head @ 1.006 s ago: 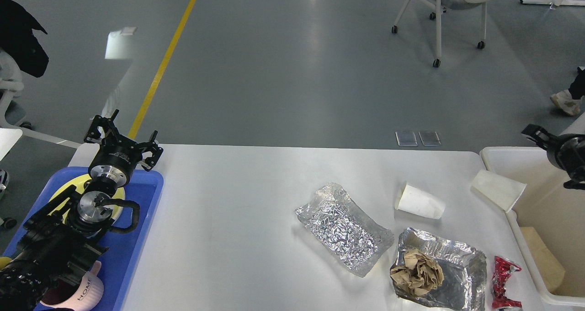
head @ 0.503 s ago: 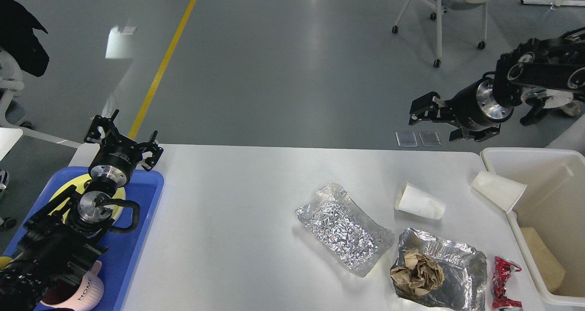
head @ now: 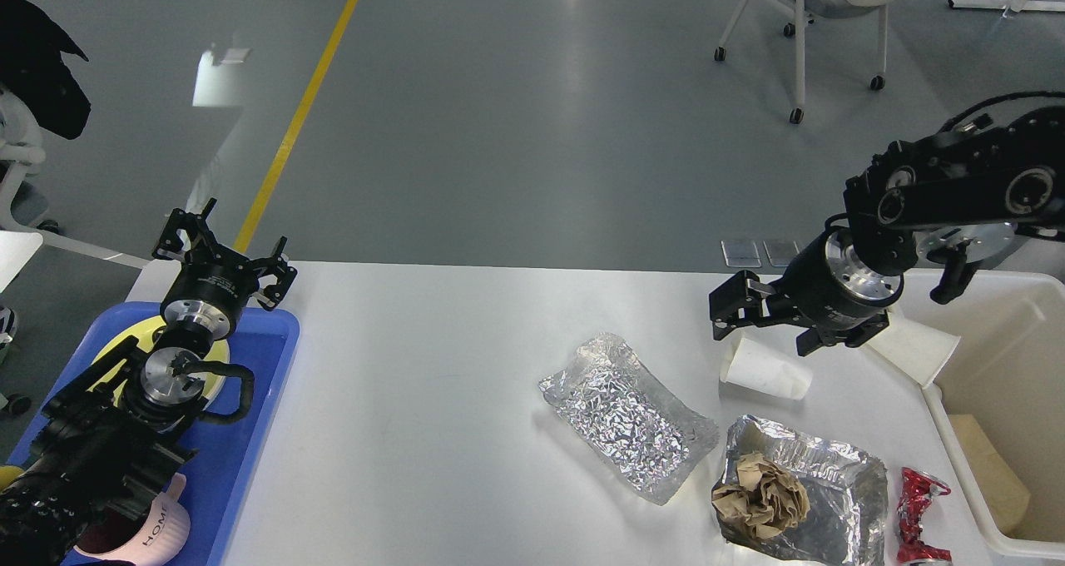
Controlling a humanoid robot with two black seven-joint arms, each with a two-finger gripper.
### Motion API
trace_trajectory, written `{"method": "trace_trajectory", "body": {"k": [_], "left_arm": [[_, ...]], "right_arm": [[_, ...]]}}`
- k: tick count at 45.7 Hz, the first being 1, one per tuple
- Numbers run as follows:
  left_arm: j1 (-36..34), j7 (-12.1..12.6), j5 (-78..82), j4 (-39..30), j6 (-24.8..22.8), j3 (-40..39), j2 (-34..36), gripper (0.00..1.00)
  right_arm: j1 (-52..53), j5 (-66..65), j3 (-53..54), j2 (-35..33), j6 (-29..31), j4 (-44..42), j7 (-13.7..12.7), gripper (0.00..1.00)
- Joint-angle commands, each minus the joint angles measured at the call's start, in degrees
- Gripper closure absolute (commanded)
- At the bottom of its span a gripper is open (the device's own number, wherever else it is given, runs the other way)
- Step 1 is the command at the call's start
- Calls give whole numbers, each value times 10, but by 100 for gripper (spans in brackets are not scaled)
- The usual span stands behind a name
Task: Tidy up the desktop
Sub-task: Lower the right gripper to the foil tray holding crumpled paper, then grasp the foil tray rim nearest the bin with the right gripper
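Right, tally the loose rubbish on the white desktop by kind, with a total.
Paper cups: 2, one lying on its side, one against the bin's rim
Foil pieces: 2, a flat pouch and a tray
Crumpled brown paper: 1, in the foil tray
Crushed red can: 1
Total: 6

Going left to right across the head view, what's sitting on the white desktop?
Blue tray → flat foil pouch → foil tray holding crumpled brown paper → crushed red can → cream bin.
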Motion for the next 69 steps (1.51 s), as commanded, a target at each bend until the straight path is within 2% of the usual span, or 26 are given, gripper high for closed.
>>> {"method": "trace_trajectory", "body": {"k": [1,12,22,28,38,43,48,52,57,69], "left_arm": [[0,-1,0,0,0,0,0,2],[0,0,0,0,0,0,0,2],[0,0,0,0,0,0,0,2],[1,0,0,0,0,0,0,2],[0,0,0,0,0,0,0,2],[0,-1,0,0,0,0,0,2],[0,0,0,0,0,0,0,2],[0,0,0,0,0,0,0,2],[0,0,0,0,0,0,0,2],[0,-1,0,0,0,0,-1,2]], "right_arm": [[-50,6,15,-43,-1,-9,1,0],[-151,-12,27,-117,-1,-61,1,0],[-208,-76,54,-213,-1,-64,2,0],[-264,-99,104,-252,-26,-64,2,0],[-368,-118,192,-277,-31,-76,6,0],[-421,-119,236,-271,-36,-80,22,0],[-465,-120,274,-261,-42,-100,27,0],[-479,-118,285,-260,-42,-100,30,0],[-492,-121,287,-258,-43,-103,54,2],[-525,-144,295,-232,-54,-140,58,6]]}}
